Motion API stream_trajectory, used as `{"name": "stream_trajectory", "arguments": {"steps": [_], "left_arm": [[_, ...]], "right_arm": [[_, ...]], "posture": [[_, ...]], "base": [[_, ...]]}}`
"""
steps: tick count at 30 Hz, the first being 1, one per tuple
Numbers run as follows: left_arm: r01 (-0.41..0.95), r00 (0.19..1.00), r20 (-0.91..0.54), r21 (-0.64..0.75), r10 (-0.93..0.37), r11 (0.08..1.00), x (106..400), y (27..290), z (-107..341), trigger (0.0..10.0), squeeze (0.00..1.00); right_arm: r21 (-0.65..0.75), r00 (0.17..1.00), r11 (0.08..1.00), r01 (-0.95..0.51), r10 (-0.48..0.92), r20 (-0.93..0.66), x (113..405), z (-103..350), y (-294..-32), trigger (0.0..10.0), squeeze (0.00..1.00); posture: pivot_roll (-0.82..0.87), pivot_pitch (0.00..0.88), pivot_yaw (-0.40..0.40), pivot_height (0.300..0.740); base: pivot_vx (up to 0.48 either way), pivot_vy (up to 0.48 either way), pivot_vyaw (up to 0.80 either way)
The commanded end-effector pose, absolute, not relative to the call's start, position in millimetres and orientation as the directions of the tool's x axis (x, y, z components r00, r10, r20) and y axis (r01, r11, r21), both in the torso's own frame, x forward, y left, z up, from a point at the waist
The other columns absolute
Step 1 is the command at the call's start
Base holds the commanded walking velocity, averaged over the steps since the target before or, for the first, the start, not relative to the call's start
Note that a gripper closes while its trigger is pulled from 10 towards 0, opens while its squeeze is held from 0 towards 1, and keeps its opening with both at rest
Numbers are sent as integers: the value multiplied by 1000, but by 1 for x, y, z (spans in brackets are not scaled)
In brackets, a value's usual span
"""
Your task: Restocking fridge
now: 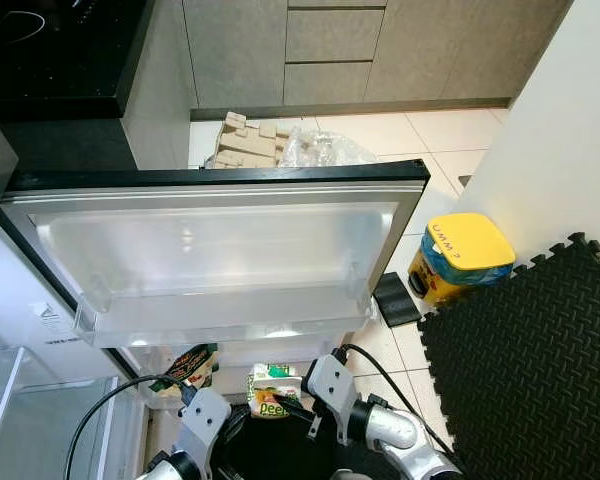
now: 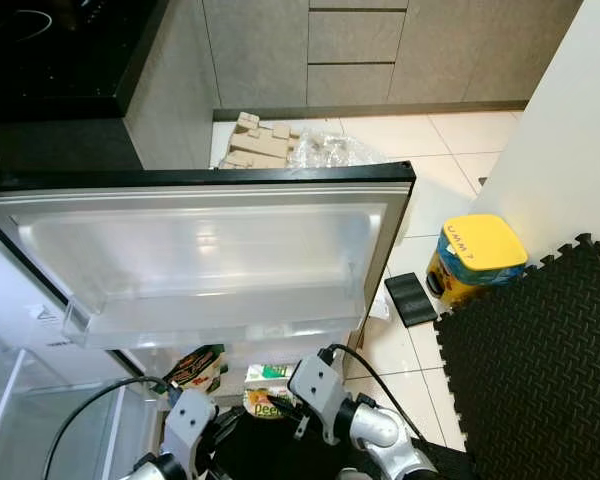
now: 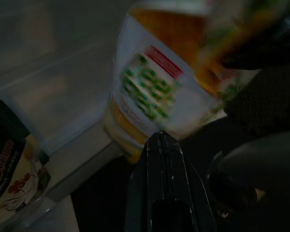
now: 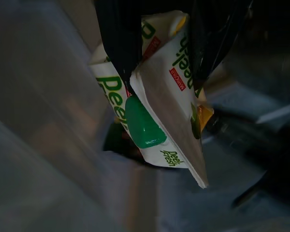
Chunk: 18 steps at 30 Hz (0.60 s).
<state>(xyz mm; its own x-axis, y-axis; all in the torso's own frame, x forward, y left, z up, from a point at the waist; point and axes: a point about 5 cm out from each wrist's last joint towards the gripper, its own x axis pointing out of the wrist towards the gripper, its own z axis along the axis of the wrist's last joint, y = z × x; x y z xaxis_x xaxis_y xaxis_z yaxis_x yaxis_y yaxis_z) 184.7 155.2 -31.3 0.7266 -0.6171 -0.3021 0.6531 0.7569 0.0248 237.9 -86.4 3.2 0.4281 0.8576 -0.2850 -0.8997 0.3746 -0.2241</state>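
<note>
Both grippers work low at the foot of the open fridge door (image 1: pixel 220 255), closest to the camera. Right gripper (image 4: pixel 159 58) has its two black fingers clamped on either side of the juice carton (image 4: pixel 154 111), a white carton with green lettering and a green cap, gripped near its folded top so the body hangs free toward the lower door shelf. From the head view the carton (image 1: pixel 273 390) sits just under the door's bottom edge, between the two wrists. Left gripper (image 3: pixel 164 159) points at the carton's side with its fingers pressed together and holding nothing; it seems to be waiting close by, perhaps to steady the carton. Beside the carton, still under the door, a dark snack packet (image 1: pixel 194 366) already stands in the lower shelf, so the carton probably goes next to it. Above these the door's upper bin (image 1: pixel 220 310) is bare. Past the door's far edge lie a crumpled plastic bag (image 1: pixel 320 148) and cardboard (image 1: pixel 246 140) on the tiled floor, and off to the door's right a yellow-lidded tub (image 1: pixel 464 255) stands at the black foam mat (image 1: pixel 540 360).
</note>
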Motion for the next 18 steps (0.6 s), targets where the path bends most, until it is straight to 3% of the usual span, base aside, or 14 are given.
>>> {"name": "stream_trajectory", "arguments": {"steps": [1, 6, 18], "left_arm": [[670, 712, -316, 39, -627, 741, 180, 160, -32, 10000, 0], [681, 703, -314, 41, -638, 731, 180, 161, -31, 10000, 0], [714, 683, -249, 30, -686, 700, 189, 153, -21, 10000, 0]], "right_arm": [[-251, 400, 334, -909, 868, -295, 234, 2, -86, 10000, 0], [-287, 442, 364, -886, 851, -285, 238, 5, -91, 10000, 0], [-348, 448, 352, -869, 859, -247, 241, 12, -93, 10000, 0]], "posture": [[-83, 141, -35, 685], [-84, 145, -31, 675], [-91, 146, -30, 661]], "base": [[0, 0, 0], [0, 0, 0], [0, 0, 0]]}}
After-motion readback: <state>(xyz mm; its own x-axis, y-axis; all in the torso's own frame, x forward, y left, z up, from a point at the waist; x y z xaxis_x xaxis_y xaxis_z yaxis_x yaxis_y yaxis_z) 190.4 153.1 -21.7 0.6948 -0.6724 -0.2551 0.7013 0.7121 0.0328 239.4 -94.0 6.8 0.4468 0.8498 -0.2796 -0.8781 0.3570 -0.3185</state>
